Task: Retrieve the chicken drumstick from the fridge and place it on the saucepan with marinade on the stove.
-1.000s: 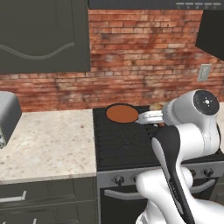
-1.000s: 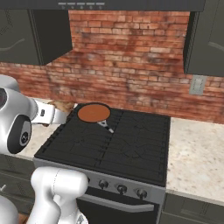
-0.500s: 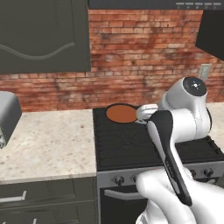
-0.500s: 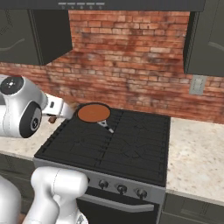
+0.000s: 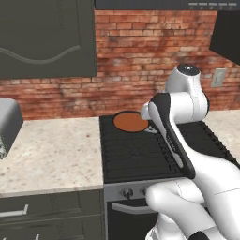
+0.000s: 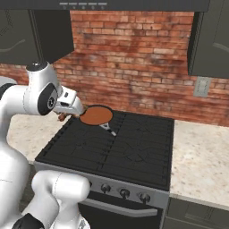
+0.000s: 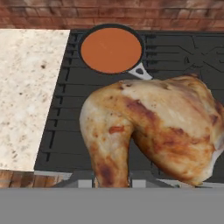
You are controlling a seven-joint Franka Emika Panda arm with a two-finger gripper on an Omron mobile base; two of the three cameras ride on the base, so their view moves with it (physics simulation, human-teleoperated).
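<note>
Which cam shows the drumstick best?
Hand view: the chicken drumstick fills the foreground, held in the end effector above the stove. Right base view shows a small brown bit under the hand; in left base view I can't make it out.

You get even, shadow-poor rendered light across both base views, with the brick wall [image 5: 140, 56] and pale countertop [image 5: 51, 150] evenly bright and the dark cabinets [image 5: 47, 37] nearly flat black, while the arm's white shell shows soft shading and no hard glare. The stove [image 6: 116, 147] grates read clearly yet cast almost no shadow. In the hand view the chicken drumstick [image 7: 153, 131] sits very close and looks slightly soft and coarse in texture, though the saucepan [image 7: 111, 48] beyond it stays crisp.
</note>
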